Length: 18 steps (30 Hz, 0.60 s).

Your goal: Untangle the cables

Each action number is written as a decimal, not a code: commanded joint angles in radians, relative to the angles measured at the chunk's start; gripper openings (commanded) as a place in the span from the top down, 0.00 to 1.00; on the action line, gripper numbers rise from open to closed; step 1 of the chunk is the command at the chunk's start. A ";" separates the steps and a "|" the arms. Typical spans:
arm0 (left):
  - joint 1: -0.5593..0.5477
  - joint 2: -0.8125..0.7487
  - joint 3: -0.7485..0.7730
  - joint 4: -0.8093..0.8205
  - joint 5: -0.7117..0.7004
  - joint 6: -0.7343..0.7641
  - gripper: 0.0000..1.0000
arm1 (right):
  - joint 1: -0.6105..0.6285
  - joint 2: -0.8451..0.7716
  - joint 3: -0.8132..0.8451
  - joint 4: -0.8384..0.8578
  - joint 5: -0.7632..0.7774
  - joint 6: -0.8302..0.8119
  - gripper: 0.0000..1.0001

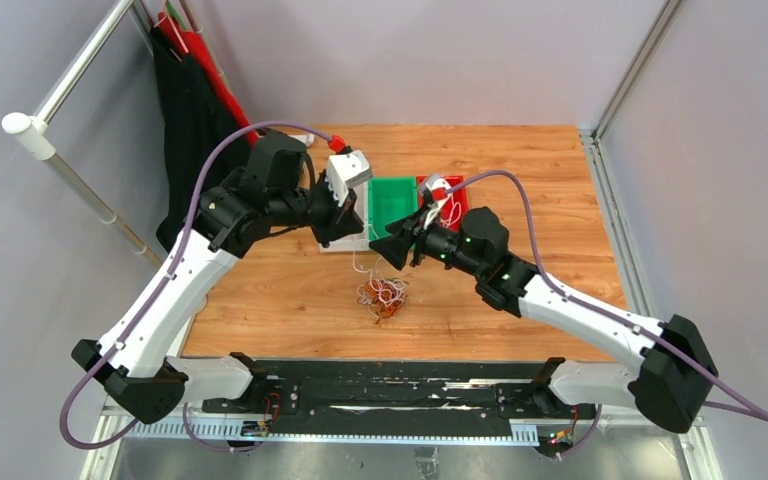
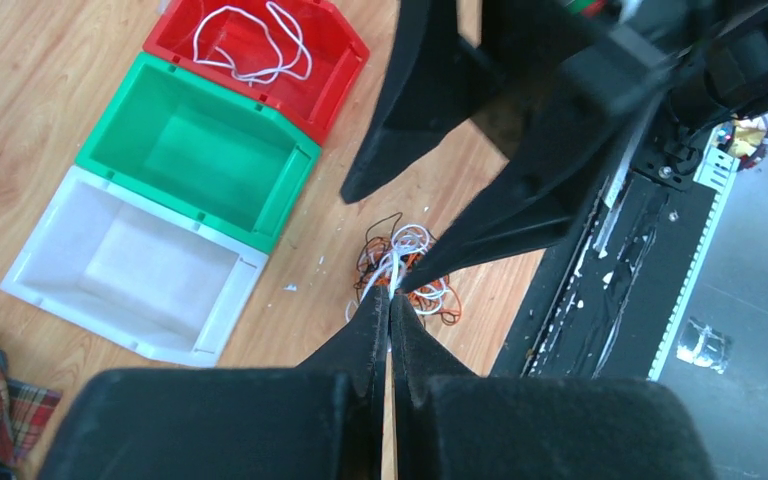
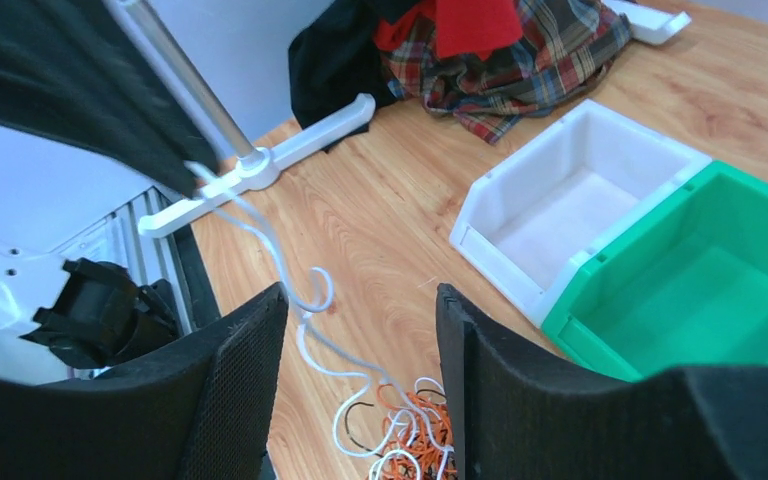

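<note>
One white strand [image 3: 275, 250] is pinched shut in my left gripper [image 2: 391, 300], held above the cables [image 1: 385, 295] heaped toward the near edge of the table [image 1: 280, 310], presumably to draw it free; my right gripper [image 3: 360, 390] straddles it, fingers wide.

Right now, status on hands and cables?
Left hand shut on white cable. Right hand open by the tangle. Nothing in the way.

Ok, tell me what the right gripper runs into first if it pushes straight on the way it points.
Probably the white cable that the left gripper lifts from the tangle: it hangs between the fingers of the open right gripper. Behind it, only table; depth is unclear.
</note>
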 commanded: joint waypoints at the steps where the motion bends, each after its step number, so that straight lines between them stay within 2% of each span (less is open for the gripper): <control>1: -0.005 -0.028 0.060 -0.023 0.049 -0.017 0.99 | 0.031 0.083 0.048 0.051 0.055 -0.007 0.46; 10: -0.007 -0.057 0.124 -0.032 0.112 -0.029 0.99 | 0.113 0.280 0.100 0.121 0.136 -0.022 0.51; 13: -0.007 -0.059 0.164 -0.040 0.125 -0.029 0.99 | 0.121 0.328 0.086 0.154 0.151 -0.007 0.57; 18: -0.007 -0.064 0.251 -0.044 0.157 -0.034 0.99 | 0.122 0.385 0.020 0.217 0.198 0.011 0.61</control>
